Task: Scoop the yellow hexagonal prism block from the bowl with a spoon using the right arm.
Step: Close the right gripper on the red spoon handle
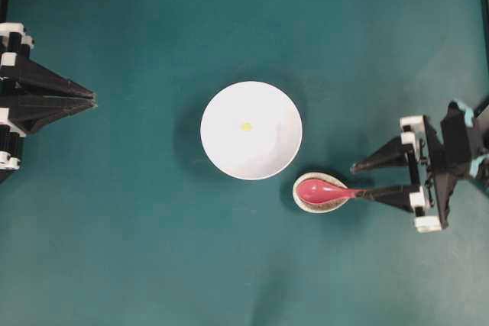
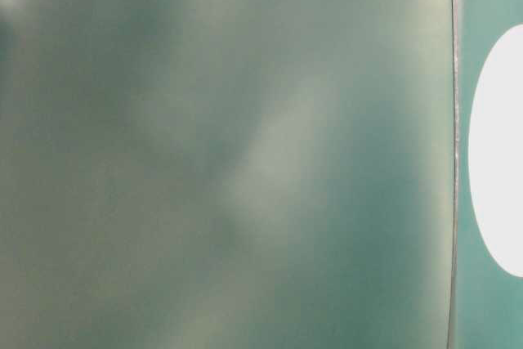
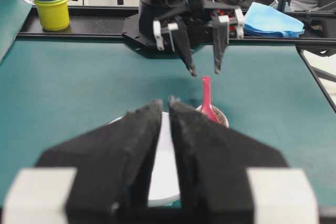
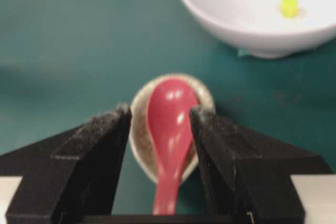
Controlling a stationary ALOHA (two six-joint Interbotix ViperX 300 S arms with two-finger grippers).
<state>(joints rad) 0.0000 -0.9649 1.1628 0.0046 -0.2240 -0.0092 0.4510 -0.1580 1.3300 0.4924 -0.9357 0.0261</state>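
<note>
A: Quick status. Which step are you sitting in?

B: You're lining up the pick on the spoon (image 4: 170, 124). It's lying in the speckled spoon rest (image 4: 139, 129), just beside the bowl (image 1: 251, 130) on the side facing your right arm, scoop toward the bowl, handle pointing away from it at your right claw (image 4: 160, 116).

A: Claw state?

B: The right claw is gaping wide and gripping nothing. In the right wrist view the two fingers are straddling the spoon, one on each side of the scoop and handle, with a gap showing on both sides. In the overhead view one finger seems to be lying right along the handle, so I can't tell whether it's brushing it. The left claw (image 3: 165, 109) is parked well away from the bowl on the far side, fingers nearly together with only a thin slit between them, holding nothing.

A: And the block?

B: The yellow hexagonal prism block (image 1: 246, 127) is resting inside the bowl, near its middle, untouched. Nothing is scooped yet.

A: So what is the next move asking of me?

B: My read: you're needing to get the fingers centred on the handle rather than the scoop, then pinch. The handle is thin and glossy, so an off-centre pinch is likely sending it skidding out of the rest. Once it's held, you're needing to bring the scoop over the bowl's rim and slide it under that tiny block.
</note>
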